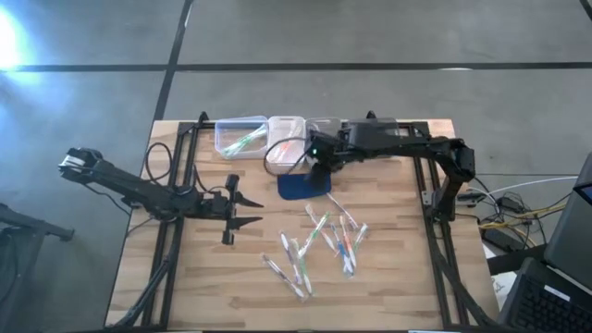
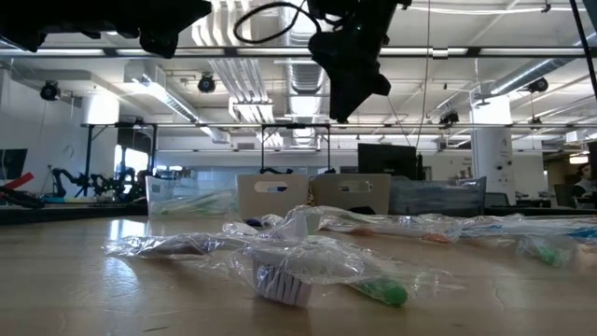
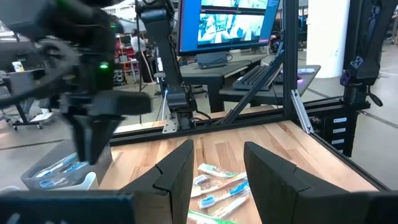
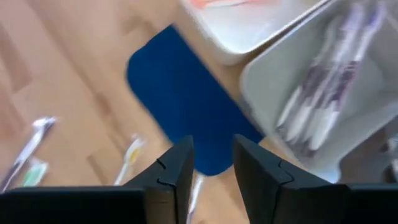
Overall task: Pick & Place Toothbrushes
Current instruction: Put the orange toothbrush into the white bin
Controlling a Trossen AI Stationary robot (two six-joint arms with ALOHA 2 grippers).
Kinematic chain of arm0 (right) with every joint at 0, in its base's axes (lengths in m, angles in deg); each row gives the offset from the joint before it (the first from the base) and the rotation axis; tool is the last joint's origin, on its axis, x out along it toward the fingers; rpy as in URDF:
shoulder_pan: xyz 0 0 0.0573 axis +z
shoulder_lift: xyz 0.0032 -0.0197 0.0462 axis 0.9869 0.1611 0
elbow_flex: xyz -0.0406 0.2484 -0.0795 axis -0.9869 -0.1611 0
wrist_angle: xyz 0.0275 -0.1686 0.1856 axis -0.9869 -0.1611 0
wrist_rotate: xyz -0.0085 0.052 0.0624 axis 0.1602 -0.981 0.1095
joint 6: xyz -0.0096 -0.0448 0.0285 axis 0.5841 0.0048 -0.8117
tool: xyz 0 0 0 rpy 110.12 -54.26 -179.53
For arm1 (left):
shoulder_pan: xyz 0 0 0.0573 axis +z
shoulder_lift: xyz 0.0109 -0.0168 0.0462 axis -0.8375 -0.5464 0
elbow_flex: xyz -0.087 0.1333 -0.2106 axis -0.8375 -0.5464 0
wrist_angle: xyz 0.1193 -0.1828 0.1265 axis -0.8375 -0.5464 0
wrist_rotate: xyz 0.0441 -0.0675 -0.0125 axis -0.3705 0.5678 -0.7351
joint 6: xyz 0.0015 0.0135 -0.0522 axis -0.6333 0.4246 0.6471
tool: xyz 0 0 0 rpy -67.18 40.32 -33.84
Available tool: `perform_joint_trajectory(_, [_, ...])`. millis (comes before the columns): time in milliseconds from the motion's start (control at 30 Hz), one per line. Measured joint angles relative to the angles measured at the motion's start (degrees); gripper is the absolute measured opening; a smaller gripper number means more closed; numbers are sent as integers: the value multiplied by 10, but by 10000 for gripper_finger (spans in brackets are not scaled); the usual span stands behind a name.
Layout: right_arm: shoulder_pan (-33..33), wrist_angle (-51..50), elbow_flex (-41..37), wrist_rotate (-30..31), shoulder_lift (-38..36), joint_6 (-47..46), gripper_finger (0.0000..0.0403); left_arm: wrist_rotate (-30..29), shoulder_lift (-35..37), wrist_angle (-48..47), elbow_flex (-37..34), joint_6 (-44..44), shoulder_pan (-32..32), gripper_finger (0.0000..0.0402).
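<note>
From where I stand, the wrapped toothbrushes (image 1: 319, 242), thin whitish plastic sticks with green, orange and blue accents, lie scattered loose across the middle of the pale wooden slatted table (image 1: 185, 296), toward its near half. Some overlap in small clumps, others lie alone. Seen level with the tabletop, their crinkled clear wrappers (image 2: 308, 257) fill the foreground.

Along the far edge sits a row of small clear plastic bins. The leftmost bin (image 1: 239, 136) holds a green-accented brush, the next bin (image 1: 289, 135) has orange-red ones, and a third bin (image 4: 323, 106) holds several greyish-purple brushes. Just in front of the bins lies a dark blue rounded rectangular pad (image 1: 303, 186), flat on the wood, between the bins and the scattered pile.

The right gripper (image 1: 317, 157) hangs over the bins' near edge and the pad's far end, lifted off the table. Its two dark fingers (image 4: 177, 171) stand a narrow gap apart with nothing between them.

The left gripper (image 1: 233, 211) waits over the table's left side, pointing toward the pile, its fingers (image 3: 180, 171) parted and empty; past them a few brushes lie on the wood.

A black metal frame (image 1: 430, 199) borders the table, and cables (image 1: 504, 217) trail off its right side.
</note>
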Motion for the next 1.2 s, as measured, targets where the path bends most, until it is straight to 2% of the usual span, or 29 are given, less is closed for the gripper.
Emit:
perform_joint_trajectory(233, [65, -13, -2, 1, 0, -18, 73, 0, 0, -6, 0, 0, 0, 147])
perform_joint_trajectory(567, [142, -107, -4, 7, 0, -134, 53, 0, 0, -10, 0, 0, 0, 147])
perform_joint_trajectory(933, [227, -135, -15, 9, 0, -275, 94, 0, 0, -17, 0, 0, 0, 147])
perform_joint_trajectory(1200, [274, -152, -40, 81, 0, -369, 126, 0, 0, -27, 0, 0, 0, 147])
